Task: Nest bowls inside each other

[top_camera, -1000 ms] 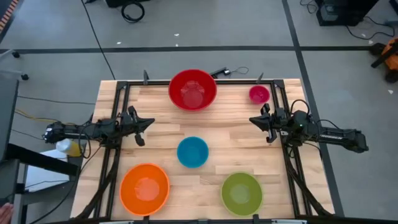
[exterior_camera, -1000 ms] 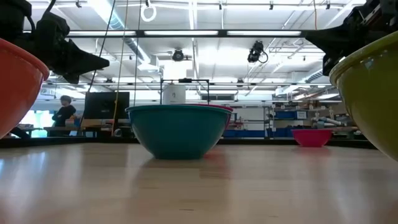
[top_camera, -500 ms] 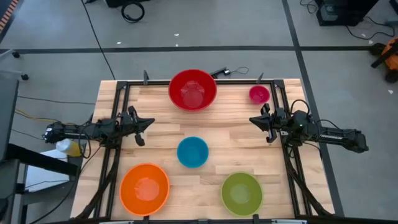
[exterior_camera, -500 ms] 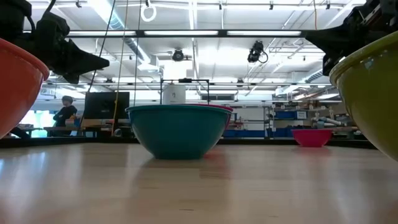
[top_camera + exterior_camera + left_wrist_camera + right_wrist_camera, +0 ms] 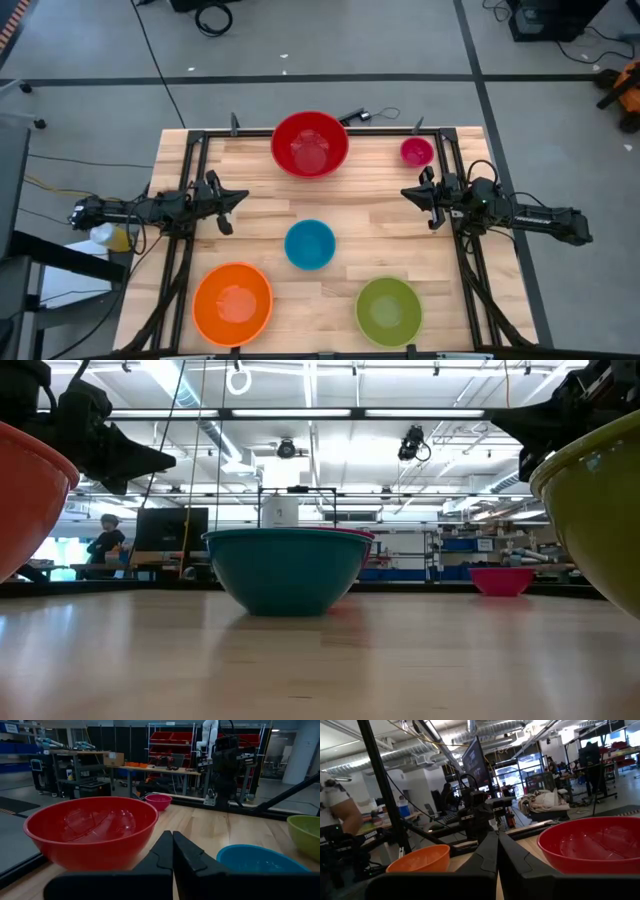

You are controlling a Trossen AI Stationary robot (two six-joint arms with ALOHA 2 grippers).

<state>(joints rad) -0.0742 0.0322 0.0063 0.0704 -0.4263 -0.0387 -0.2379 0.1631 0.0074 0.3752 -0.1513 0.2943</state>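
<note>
Five bowls stand apart on the wooden table, each on its base. The red bowl (image 5: 310, 143) is at the far middle, the small magenta-pink bowl (image 5: 417, 151) at the far right, the blue bowl (image 5: 310, 244) in the centre, the orange bowl (image 5: 232, 303) near left, the green bowl (image 5: 389, 310) near right. My left gripper (image 5: 243, 196) hovers shut at the table's left edge, pointing level toward the middle. My right gripper (image 5: 404, 191) hovers shut at the right edge, facing it. Neither touches a bowl.
A black metal frame (image 5: 190, 160) runs along the table's far, left and right edges. Bare wood lies between the bowls. In the low view a person (image 5: 103, 542) stands far behind the table; in the right wrist view a person's arm (image 5: 340, 812) shows beyond the table.
</note>
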